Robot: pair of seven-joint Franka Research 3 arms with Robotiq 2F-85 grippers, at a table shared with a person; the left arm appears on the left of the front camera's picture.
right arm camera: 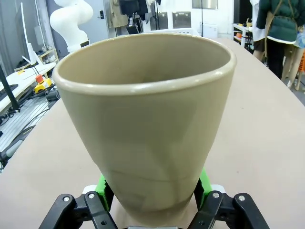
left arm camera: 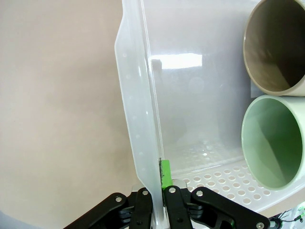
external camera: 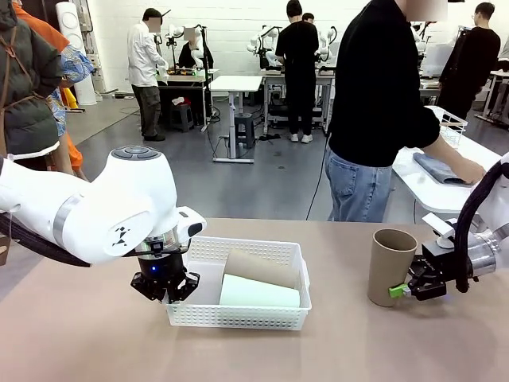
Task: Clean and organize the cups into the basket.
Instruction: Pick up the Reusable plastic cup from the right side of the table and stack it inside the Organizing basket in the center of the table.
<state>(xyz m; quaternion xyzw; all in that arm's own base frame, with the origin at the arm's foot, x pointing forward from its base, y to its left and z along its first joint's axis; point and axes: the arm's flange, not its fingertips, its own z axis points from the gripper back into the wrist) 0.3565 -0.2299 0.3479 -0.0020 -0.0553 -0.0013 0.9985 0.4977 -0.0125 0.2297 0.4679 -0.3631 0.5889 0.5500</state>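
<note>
My left pincer [left arm camera: 158, 176] is closed on the short end wall of the white lattice basket [external camera: 238, 317], one finger inside the wall and one outside, so this arm is busy with holding the basket steady. Inside the basket two tumblers lie on their sides, next to each other: the lying tan tumbler [external camera: 258, 267] at the far side and the mint-green tumbler [external camera: 258, 292] at the near side. Both have the long axis along the length of the basket and the open mouth toward the end which I grip. They take the half away from my left pincer, and the floor between their mouths and the gripped wall is free. My right pincer [external camera: 402, 291] is clamped low on the upright tan tumbler [external camera: 391, 263], green pads on both sides near its base, mouth up. This tumbler stands well apart from the basket, beyond its other short end. I think its base touches the table [external camera: 334, 350], but it may be just above it. So the basket lies to the left of my right pincer, and the tumbler's axis is vertical while the others lie flat; I judge it must be tipped over before it goes in.
</note>
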